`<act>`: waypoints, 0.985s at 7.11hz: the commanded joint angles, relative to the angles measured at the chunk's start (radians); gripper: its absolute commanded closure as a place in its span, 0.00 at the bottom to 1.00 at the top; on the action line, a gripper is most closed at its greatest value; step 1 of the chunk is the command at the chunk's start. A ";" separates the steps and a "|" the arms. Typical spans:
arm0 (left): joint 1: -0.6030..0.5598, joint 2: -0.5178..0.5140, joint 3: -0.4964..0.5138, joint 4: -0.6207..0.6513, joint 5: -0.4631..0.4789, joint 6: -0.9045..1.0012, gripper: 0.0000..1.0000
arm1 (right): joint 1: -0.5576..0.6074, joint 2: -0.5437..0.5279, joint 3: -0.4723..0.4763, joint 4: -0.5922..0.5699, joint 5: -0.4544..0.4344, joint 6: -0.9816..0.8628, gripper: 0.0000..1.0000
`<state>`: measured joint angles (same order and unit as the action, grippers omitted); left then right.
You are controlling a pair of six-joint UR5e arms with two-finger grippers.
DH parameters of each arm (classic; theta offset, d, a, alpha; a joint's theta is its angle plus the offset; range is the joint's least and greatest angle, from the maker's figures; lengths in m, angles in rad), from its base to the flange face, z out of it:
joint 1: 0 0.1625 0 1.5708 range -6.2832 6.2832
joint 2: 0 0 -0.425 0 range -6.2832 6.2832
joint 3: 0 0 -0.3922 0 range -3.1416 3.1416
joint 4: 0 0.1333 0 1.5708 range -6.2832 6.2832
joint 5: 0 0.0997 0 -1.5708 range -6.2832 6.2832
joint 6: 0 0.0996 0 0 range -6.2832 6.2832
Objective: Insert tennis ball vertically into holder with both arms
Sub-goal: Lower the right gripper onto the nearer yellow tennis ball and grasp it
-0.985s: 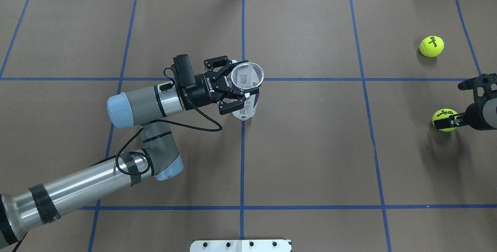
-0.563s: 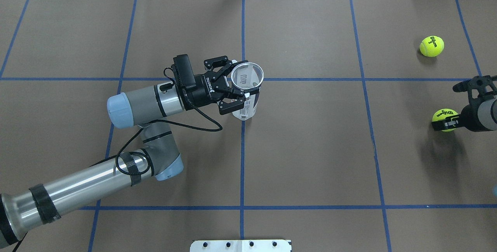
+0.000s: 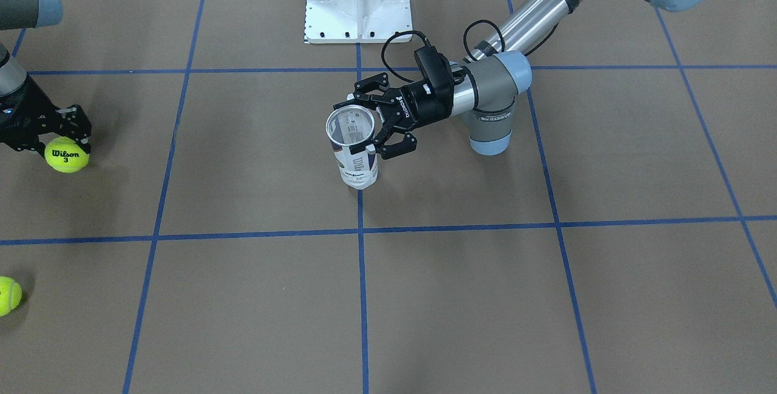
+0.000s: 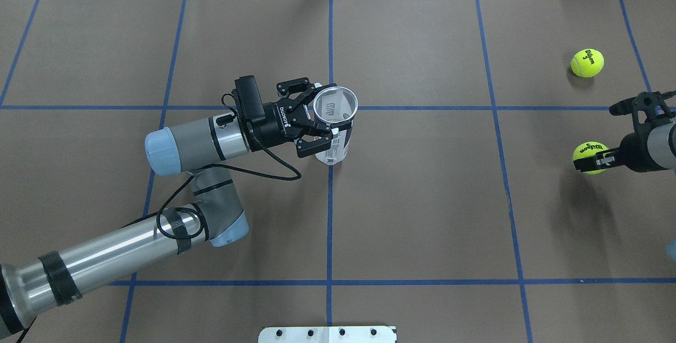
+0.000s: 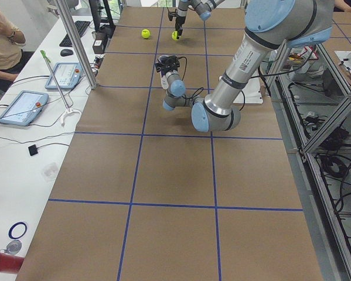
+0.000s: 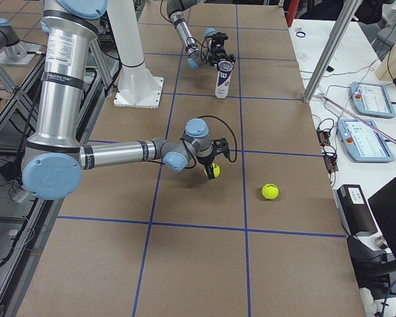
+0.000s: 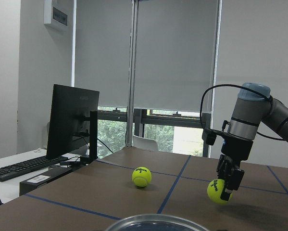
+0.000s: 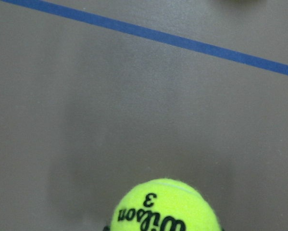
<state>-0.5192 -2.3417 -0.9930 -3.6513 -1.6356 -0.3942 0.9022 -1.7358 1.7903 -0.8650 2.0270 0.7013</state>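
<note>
Likely transport step: right end effector (image 4: pixel 597 159) grasps the ball (image 4: pixel 585 154); left end effector (image 4: pixel 318 121) clasps the upright can (image 4: pixel 336 137). Next: centre ball above its mouth.

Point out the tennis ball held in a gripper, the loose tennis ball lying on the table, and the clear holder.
held tennis ball (image 4: pixel 585 156): overhead view, bare felt left of the finger.
loose tennis ball (image 4: pixel 587 63): overhead view, its middle, at the print.
holder (image 3: pixel 358 167): front-facing view, labelled side wall.
</note>
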 commanded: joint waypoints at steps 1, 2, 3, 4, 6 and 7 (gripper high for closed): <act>0.002 0.001 0.007 -0.010 -0.001 0.000 0.18 | 0.082 0.073 0.020 -0.005 0.129 0.009 0.98; 0.002 0.001 0.007 -0.010 -0.001 0.003 0.17 | 0.107 0.116 0.030 -0.059 0.157 0.010 0.98; 0.002 0.001 0.007 -0.010 -0.003 0.003 0.15 | 0.107 0.163 0.067 -0.157 0.159 0.012 0.97; 0.002 0.001 0.007 -0.015 -0.001 0.003 0.12 | 0.107 0.212 0.107 -0.260 0.159 0.013 0.97; 0.002 0.002 0.007 -0.015 -0.001 0.003 0.09 | 0.106 0.292 0.179 -0.411 0.162 0.064 0.94; 0.002 0.002 0.007 -0.015 -0.001 0.003 0.09 | 0.093 0.312 0.193 -0.420 0.164 0.111 0.94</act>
<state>-0.5169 -2.3396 -0.9864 -3.6660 -1.6368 -0.3912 1.0049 -1.4581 1.9583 -1.2438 2.1883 0.7635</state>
